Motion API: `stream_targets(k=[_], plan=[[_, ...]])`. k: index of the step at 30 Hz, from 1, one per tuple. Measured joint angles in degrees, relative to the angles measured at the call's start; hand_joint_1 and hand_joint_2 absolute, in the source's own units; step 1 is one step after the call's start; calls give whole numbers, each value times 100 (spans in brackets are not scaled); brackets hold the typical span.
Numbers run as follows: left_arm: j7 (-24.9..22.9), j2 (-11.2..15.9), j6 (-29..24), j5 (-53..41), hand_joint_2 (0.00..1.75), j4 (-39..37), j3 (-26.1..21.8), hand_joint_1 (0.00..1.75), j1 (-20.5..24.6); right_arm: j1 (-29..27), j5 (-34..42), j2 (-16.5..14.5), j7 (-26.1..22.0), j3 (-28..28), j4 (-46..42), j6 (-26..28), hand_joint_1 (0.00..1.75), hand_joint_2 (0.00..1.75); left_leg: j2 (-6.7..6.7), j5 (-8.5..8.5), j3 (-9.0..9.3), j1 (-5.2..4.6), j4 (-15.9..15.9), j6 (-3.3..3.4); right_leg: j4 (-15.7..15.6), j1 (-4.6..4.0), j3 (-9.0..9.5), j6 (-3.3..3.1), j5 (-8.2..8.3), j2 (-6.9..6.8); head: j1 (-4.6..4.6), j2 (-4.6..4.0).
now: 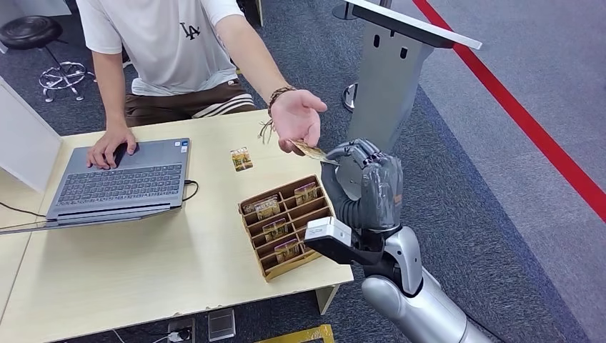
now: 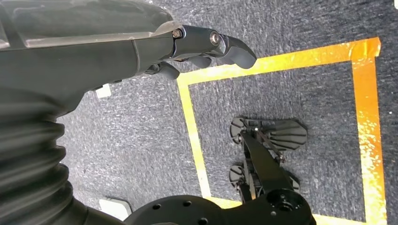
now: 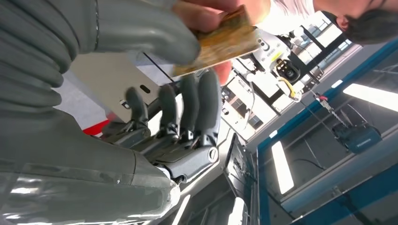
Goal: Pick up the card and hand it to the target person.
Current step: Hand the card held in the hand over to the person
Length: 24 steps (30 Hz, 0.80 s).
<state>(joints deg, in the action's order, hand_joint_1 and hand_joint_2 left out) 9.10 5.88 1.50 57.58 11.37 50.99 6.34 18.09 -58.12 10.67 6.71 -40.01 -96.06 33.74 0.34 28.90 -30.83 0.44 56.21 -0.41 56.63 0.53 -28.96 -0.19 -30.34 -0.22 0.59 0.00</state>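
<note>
My right hand [image 1: 366, 182] is raised beside the table's right end and pinches a gold-brown card [image 1: 311, 149] between thumb and finger. The card's far end lies on the fingers of a person's open hand [image 1: 296, 118], palm up, stretched over the table edge. In the right wrist view the card [image 3: 224, 41] sits between my thumb [image 3: 141, 28] and the person's fingertips [image 3: 202, 11], which touch it. My left hand [image 2: 206, 44] hangs over the carpet with fingers curled, holding nothing.
A wooden slotted tray [image 1: 251, 216] with several more cards stands on the light table [image 1: 143, 264]. One loose card [image 1: 241, 158] lies behind it. The seated person's other hand rests on an open laptop [image 1: 121, 182]. A grey lectern [image 1: 389, 78] stands at the right.
</note>
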Motion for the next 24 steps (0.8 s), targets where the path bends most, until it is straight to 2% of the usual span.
stream_targets(k=[1,5,10,13,16,20,22,24], plan=[[-8,0,-18,-8,175,0,8,0,0,0,6,-6,0,-7,25,0,1,175,0,0,0,0,0,0,0,0,0,0,0,0,-1,0],[-26,2,-51,-3,0,0,22,0,-2,1,46,-14,5,-33,107,-2,0,175,0,0,0,0,0,0,0,0,1,0,0,0,-1,0],[-51,4,-53,26,0,0,22,0,-3,2,257,-19,4,-68,189,5,0,175,0,0,0,0,0,0,0,0,1,0,0,0,3,0],[-61,11,-54,63,0,0,22,0,-7,1,956,-30,-158,-73,222,0,0,175,0,0,0,0,0,0,0,0,0,0,0,0,2,0],[-66,18,-67,123,0,0,22,0,-20,-17,2767,-35,-592,-51,241,-246,0,175,0,0,0,0,0,0,0,0,0,0,0,0,-1,0],[-86,27,-50,221,0,0,22,0,-63,-121,6407,-39,-1510,64,278,-1341,0,175,0,0,0,0,0,0,0,0,-1,0,0,0,1,0],[-106,32,-33,273,0,0,22,0,-76,-139,7436,-36,-1685,101,312,-1745,0,175,0,0,0,0,0,0,0,0,-1,0,0,0,1,0],[-126,33,-34,316,0,0,21,0,-80,-139,7983,-22,-1696,126,350,-1987,0,175,0,0,0,0,0,0,0,0,-1,0,0,0,1,0]])
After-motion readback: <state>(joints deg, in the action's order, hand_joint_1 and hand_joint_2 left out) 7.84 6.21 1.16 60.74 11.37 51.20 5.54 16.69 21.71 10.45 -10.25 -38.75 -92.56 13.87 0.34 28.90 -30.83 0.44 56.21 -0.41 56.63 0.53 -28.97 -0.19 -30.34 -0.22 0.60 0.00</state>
